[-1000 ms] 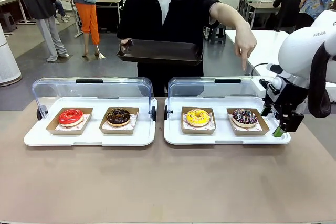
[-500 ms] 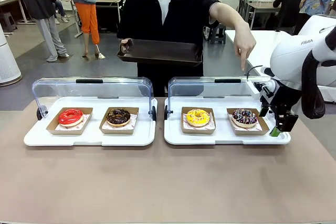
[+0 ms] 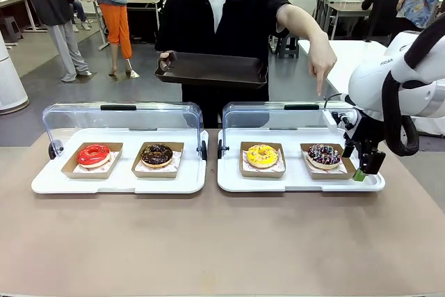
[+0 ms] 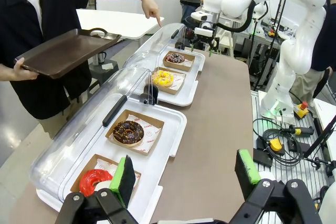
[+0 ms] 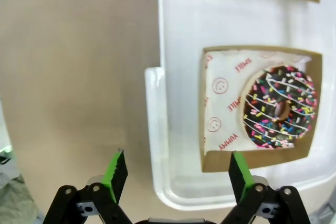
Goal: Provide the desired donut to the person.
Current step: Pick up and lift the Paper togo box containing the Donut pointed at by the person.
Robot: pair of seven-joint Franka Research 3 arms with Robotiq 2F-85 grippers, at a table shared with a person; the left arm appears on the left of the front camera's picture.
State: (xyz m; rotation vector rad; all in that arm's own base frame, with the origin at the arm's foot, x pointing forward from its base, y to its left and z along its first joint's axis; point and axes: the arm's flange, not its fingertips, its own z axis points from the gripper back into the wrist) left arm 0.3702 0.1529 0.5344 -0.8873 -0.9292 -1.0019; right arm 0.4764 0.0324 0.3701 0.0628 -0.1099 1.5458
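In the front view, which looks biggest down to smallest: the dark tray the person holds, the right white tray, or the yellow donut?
1. right white tray
2. dark tray, though it is farther from the camera, so its true size is unsure
3. yellow donut

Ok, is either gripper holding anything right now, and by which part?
Nothing. The right gripper hangs open beside the sprinkled donut; the left gripper is open and empty too.
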